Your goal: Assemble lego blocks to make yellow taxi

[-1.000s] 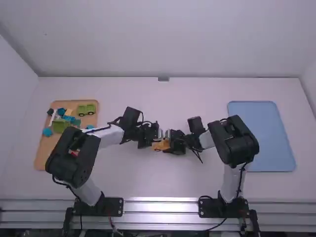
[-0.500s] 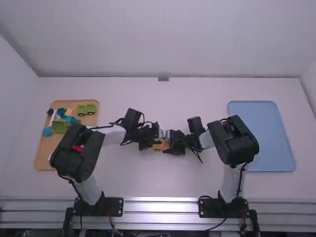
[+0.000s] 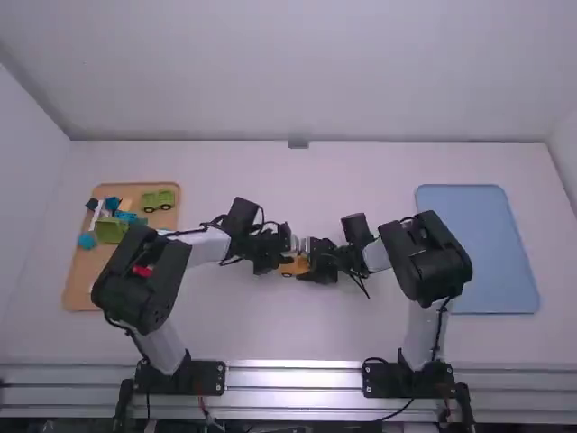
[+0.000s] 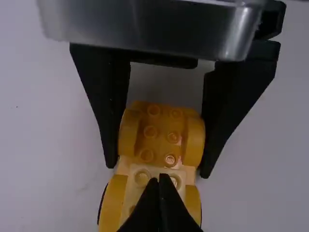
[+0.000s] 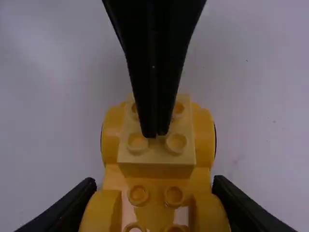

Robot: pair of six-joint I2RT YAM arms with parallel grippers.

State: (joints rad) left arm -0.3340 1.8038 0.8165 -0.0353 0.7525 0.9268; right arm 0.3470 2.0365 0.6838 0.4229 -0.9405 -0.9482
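While pressing, it seems, with the closed, empty tips of the left gripper [image 5: 155, 135] on the pale yellow block [image 5: 157, 152], also clasping the yellow chassis [image 5: 157, 186] by both sides in the right gripper [image 4: 158, 170]. Nudged slightly toward the table's [image 3: 361, 334] right edge at the left arm's [image 3: 135, 289] elbow and wrist over the last second, then barely moved: likely a bracing push to seat the block. Held mid-table, well in from every edge, with studs bare for further building. Over by the left edge, on the wooden tray [image 3: 79, 280]: a green vehicle base [image 3: 158, 200] at the far right corner, with a green block [image 3: 108, 232] and blue pieces [image 3: 87, 241] nearby. In the way there, the left elbow, partly covering the tray. Toward the right edge, a blue tray [image 3: 478, 253].
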